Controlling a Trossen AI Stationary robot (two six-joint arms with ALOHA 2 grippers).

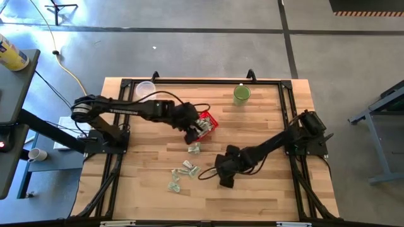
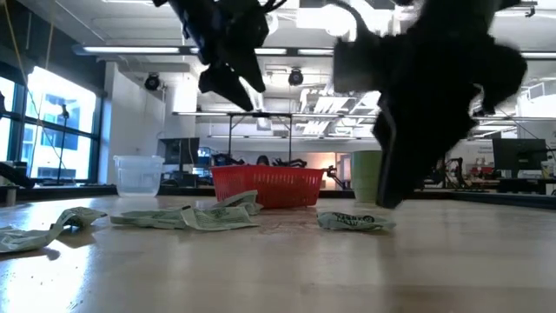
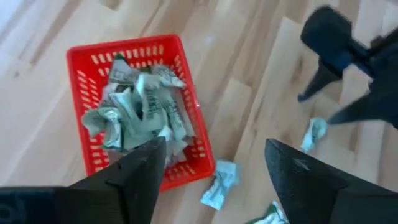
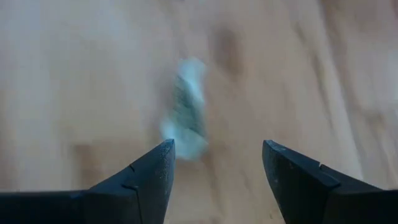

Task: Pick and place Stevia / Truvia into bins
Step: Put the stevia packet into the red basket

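Jaws spread on both: left gripper (image 3: 211, 165) empty above the red basket (image 3: 81, 59), right gripper (image 4: 214, 165) low over a loose sachet (image 4: 186, 106). Basket holds a crumpled pile of sachets (image 3: 140, 112). Several sachets on the table (image 1: 183, 173) remain; I judge the job partly done.

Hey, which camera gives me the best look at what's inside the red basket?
The left wrist view: it looks down into the red basket on crumpled sachets. The high view shows it small, partly under the left pincer. The low view shows only its mesh side. The right wrist view misses it.
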